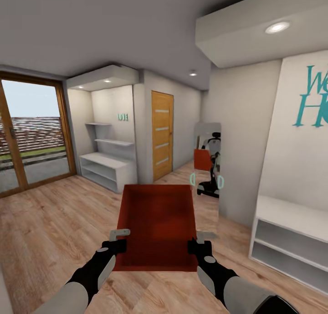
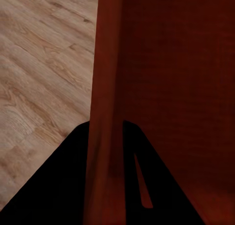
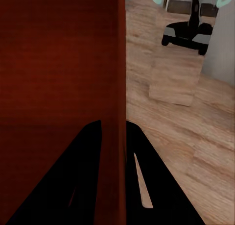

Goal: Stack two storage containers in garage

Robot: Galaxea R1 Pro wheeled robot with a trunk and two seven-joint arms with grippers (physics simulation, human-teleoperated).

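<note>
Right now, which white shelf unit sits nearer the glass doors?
The white shelf unit in the far-left alcove, beside the glass doors; the other shelf unit stands under the teal lettering.

Open wood floor (image 1: 59,218) ahead; mirror (image 1: 207,177) and white shelves (image 1: 291,241) crowd right.

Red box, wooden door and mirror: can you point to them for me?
storage container (image 1: 157,223), head view, on its inside bottom.
wooden door (image 1: 162,136), head view, on the middle of its panel.
mirror (image 1: 207,186), head view, on the glass.
</note>
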